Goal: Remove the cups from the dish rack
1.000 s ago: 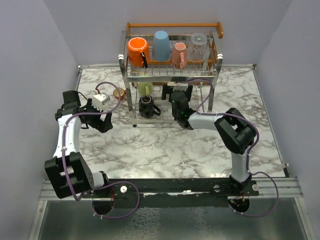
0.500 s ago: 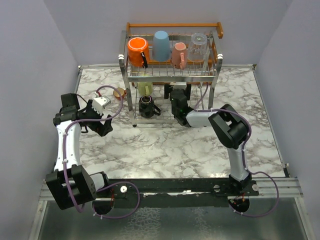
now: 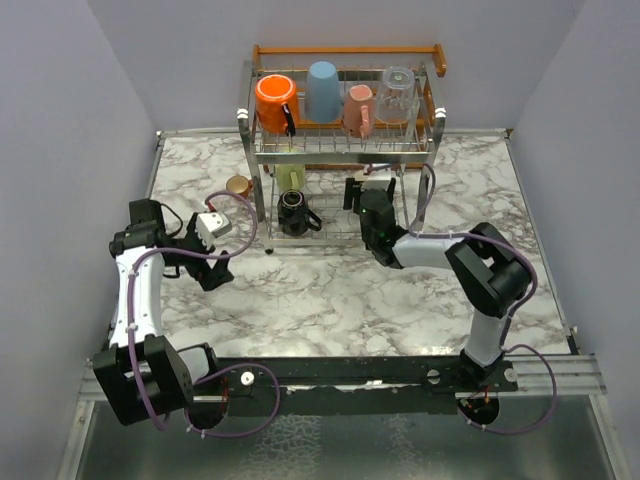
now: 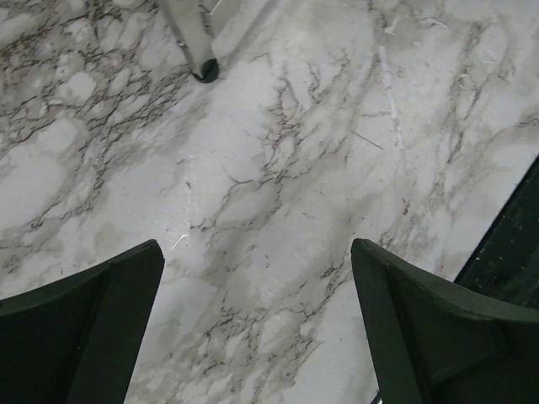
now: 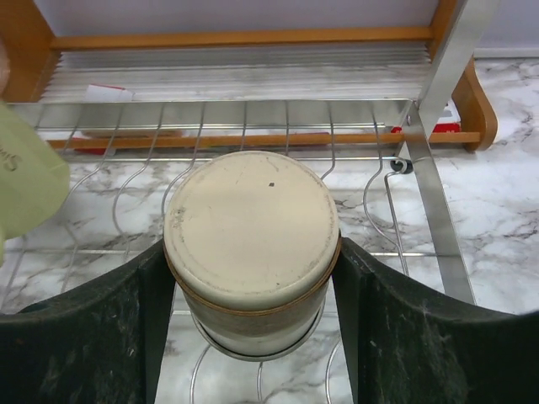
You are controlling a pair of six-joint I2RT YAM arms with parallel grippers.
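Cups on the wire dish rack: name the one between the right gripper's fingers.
The upside-down tan cup with the cream base, on the chrome wire dish rack's lower tier. Only it sits between the right gripper's fingers.

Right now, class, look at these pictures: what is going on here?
The right gripper reaches into the dish rack's lower tier, its fingers against both sides of an upside-down tan cup. The left gripper hangs open over the marble table, holding nothing. Four cups stand on the upper tier.
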